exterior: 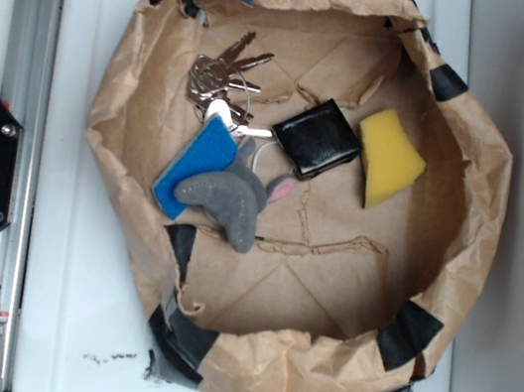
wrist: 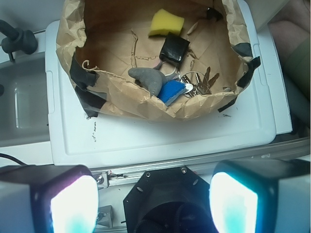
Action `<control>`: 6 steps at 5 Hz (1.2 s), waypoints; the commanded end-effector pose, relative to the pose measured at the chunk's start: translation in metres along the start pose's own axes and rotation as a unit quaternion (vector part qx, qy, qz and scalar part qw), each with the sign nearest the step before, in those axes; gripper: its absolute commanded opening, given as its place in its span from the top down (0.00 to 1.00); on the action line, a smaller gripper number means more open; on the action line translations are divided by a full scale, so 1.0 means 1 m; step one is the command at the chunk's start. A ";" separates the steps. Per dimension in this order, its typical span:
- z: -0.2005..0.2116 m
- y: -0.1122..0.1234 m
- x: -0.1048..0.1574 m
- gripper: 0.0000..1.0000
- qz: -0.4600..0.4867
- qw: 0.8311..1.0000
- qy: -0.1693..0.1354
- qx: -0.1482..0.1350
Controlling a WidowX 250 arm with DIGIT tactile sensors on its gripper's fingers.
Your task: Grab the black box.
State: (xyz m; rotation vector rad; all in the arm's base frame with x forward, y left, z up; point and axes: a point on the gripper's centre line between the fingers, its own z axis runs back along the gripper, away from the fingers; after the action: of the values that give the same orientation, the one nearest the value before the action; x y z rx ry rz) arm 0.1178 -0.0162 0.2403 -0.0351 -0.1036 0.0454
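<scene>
1. The black box [exterior: 317,139] lies flat on the floor of the brown paper bowl [exterior: 127,103], slightly above the centre of the exterior frame.
2. The yellow sponge wedge [exterior: 389,159] lies just to the right of the black box, very close to it; contact cannot be confirmed.
3. A bunch of keys [exterior: 223,79] lies at upper left of the black box. A grey plush toy [exterior: 231,203] and a blue sponge [exterior: 197,165] lie at its lower left.
4. Black tape patches [exterior: 408,333] are fixed along the bowl rim.
5. In the wrist view, the gripper [wrist: 154,204] sits at the bottom edge of the frame, outside the bowl and well apart from the black box [wrist: 174,49].
6. The two fingers [wrist: 73,204] stand wide apart with nothing between them: the tool is released.
7. The bowl rests on a white tray [wrist: 146,141].
</scene>
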 end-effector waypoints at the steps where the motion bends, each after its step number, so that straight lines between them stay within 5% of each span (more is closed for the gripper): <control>1: 0.000 0.000 0.000 0.00 0.000 1.000 0.000 0.000; 3: -0.029 -0.005 0.063 0.00 0.085 0.996 0.003 0.032; 6: -0.086 0.014 0.118 0.00 0.052 0.998 -0.010 0.020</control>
State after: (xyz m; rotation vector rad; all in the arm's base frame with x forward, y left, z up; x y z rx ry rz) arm 0.2405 -0.0063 0.1585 -0.0041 -0.0891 0.1338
